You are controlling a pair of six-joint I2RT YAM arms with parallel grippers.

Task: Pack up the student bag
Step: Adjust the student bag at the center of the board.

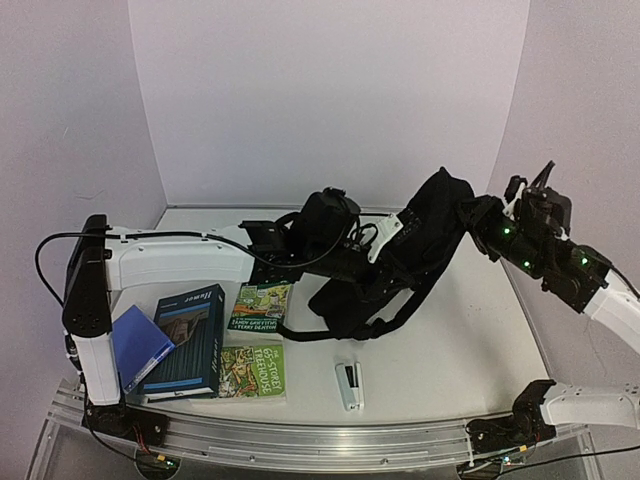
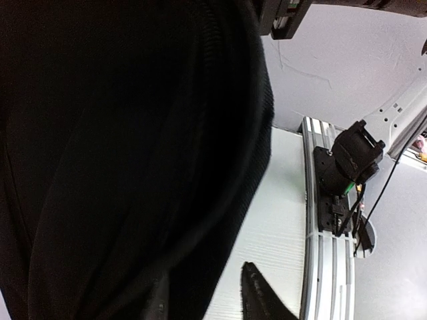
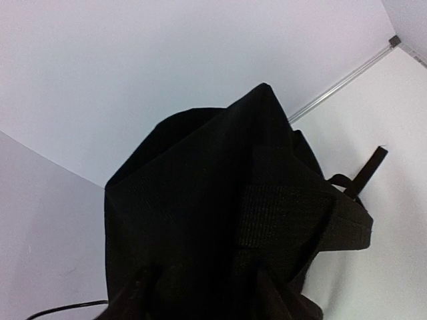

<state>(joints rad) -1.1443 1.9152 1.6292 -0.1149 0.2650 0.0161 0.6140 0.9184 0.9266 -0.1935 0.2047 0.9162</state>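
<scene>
The student bag is hanging centre-right of the top frame, long axis running lower left to upper right, the right gripper clamping its raised upper-right end and the left gripper, partly open, sitting against its left side.

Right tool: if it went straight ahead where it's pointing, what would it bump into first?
The right tool would meet the student bag at once; the black fabric seems right up against it, though depth is unclear.

Left arm: white links, black joints, black cable. Right arm: green lights.
</scene>
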